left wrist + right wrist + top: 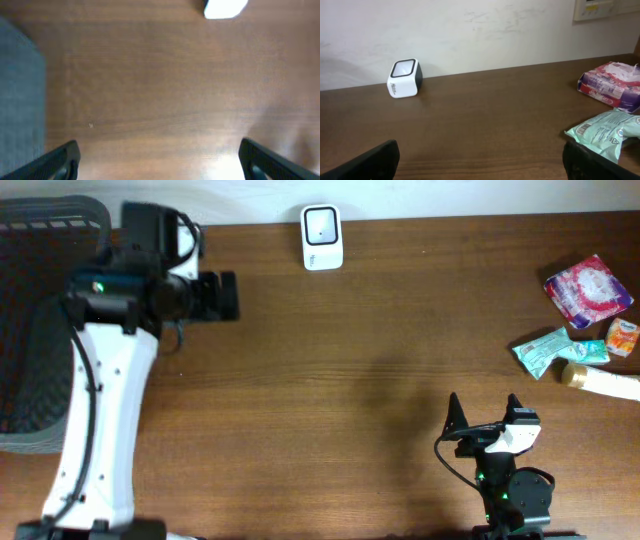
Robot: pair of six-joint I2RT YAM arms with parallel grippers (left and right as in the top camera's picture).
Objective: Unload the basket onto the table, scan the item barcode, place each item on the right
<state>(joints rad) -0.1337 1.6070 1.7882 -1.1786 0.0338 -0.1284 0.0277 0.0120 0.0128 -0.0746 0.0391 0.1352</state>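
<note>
Right pincer (484, 408) gaping, white boxy scanner (322, 237), dark window, mint-green crinkled packet (545, 352)

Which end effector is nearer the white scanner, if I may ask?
Left. The left end effector is left of the scanner; the right end effector sits much farther away, front-right.

So the brown wooden table (350, 380) has the white boxy plastic barcode scanner (322, 237) at its far edge, a bit left of centre. The dark mesh basket (40, 330) is at the left end. Everything else is bunched at the right end: pink-and-purple plastic packet (588, 288) furthest back, mint-green foil pouch (543, 351) in front of it, small orange sachet (622, 337) right of the pouch, and cream-coloured tube (605, 380) nearest, just beside the pouch.
</note>
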